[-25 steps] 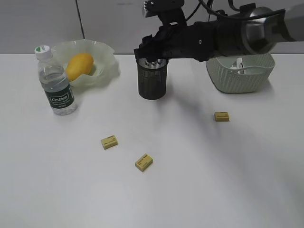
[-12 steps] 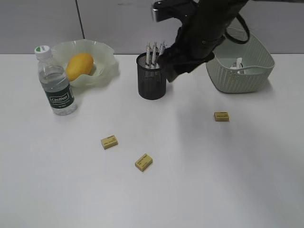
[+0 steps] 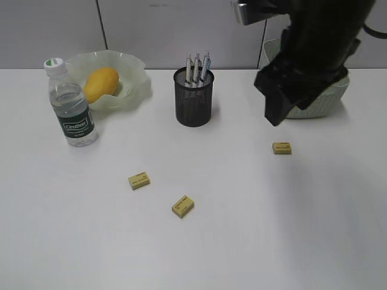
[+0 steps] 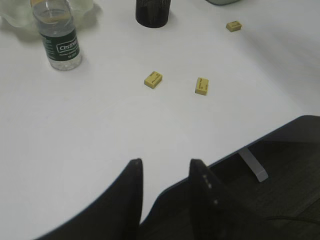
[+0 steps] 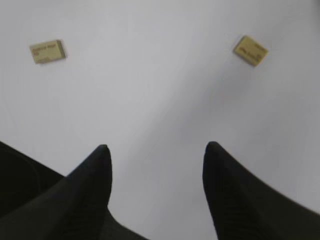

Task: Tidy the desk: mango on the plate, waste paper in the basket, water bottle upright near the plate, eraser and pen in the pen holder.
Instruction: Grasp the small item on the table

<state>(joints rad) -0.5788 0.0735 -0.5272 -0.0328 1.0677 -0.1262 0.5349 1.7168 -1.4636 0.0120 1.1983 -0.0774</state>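
Erasers first: three yellow blocks lie loose on the desk (image 3: 193, 254) — one nearest (image 3: 183, 206), one just left of it (image 3: 139, 180), one further right (image 3: 282, 147), where the right gripper (image 5: 156, 152) hangs above, jaws released and empty, drawing back from the pen holder. Left gripper (image 4: 165, 167) idles at the near edge, parted, holding nothing. Farther back, done: water bottle (image 3: 70, 106) upright beside the plate (image 3: 136, 72) holding the mango (image 3: 101, 83), pens standing in the pen holder (image 3: 194, 99), basket (image 3: 317, 99) far right behind the arm
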